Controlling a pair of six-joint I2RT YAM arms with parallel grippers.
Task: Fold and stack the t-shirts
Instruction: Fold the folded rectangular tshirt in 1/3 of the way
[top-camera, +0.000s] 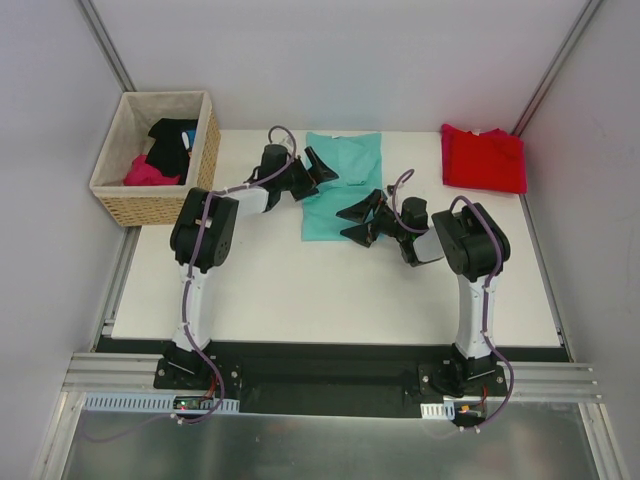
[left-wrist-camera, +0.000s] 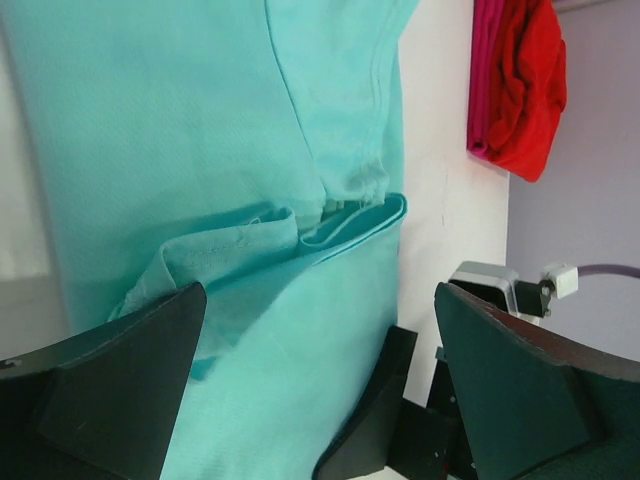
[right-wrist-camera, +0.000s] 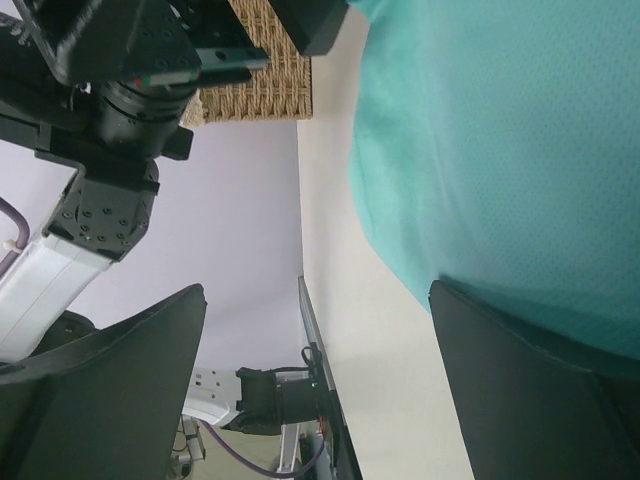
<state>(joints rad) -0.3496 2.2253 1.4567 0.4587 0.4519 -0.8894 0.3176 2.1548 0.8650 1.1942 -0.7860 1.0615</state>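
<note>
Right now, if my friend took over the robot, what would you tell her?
Left hand: open, holding nothing, over the left edge of the teal shirt.
Right hand: open, empty, over that shirt's near end.
Teal shirt: in the middle of the table, folded into a long strip, not finished.
Red shirt: looks folded, lying at the far right.
Left to do: finish folding the teal one, stack it with the red one, then do the clothes still in the basket.
</note>
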